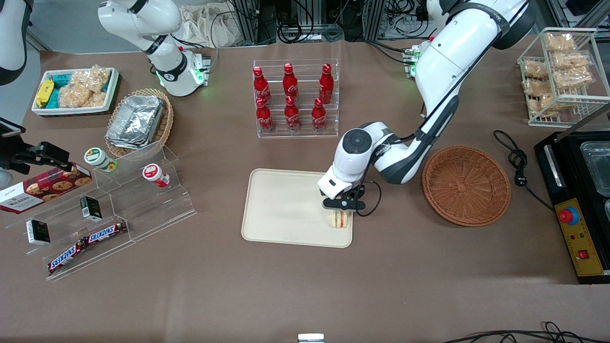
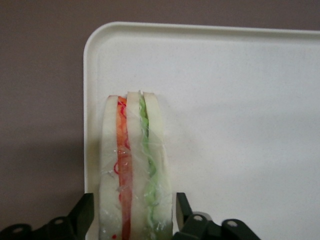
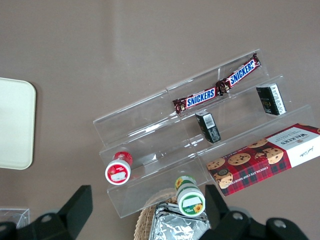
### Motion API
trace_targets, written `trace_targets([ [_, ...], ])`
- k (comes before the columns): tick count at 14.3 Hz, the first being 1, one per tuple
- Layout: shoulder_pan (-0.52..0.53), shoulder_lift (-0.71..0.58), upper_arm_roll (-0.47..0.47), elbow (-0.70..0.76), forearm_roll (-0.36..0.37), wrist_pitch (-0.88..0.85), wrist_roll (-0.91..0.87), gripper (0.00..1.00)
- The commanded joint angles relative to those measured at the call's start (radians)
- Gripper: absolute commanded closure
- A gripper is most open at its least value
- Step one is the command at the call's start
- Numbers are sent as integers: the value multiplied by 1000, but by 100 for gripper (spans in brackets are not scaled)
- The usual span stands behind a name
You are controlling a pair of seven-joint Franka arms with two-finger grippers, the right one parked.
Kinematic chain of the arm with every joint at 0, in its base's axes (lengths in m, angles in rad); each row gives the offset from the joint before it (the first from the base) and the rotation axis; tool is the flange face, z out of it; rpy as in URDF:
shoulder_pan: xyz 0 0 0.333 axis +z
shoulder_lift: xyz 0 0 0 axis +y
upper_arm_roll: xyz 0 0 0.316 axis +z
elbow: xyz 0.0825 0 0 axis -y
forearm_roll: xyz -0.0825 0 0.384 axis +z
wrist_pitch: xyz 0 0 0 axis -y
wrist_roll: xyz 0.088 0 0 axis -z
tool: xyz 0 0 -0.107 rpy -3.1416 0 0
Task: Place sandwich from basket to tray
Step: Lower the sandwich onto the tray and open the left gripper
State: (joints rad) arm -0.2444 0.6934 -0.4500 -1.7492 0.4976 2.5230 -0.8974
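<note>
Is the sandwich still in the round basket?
No, the sandwich is on the tray between the fingers of the gripper; the basket is empty.

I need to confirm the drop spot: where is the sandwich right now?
The sandwich stands on edge on the tray, near the corner closest to the basket, between the fingers of the left arm's pincer directly above it.

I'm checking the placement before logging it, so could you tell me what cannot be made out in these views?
- Front view: the left arm's end effector covers part of the sandwich, so its far end is hidden.
- Left wrist view: the sandwich is cut off by the picture's edge, and whether the fingers press it or stand just apart is unclear.
- The basket shows only in the front view.
</note>
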Motion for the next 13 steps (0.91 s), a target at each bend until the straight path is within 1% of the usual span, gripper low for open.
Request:
trace_targets([
  [1,8,-18,4,39,6,-1,-35,0],
  [4,42,-106,4,39,4,-21,-92,0],
  [6,75,-164,-1,40,-4,-94,-91,0],
  [8,80,-231,-1,39,-71,-182,-78,0],
  [10,86,-284,2,45,-118,-251,-66,0],
  [11,118,-304,-1,46,-137,-262,-52,0],
  [13,154,-351,-1,46,-204,-298,0,0],
])
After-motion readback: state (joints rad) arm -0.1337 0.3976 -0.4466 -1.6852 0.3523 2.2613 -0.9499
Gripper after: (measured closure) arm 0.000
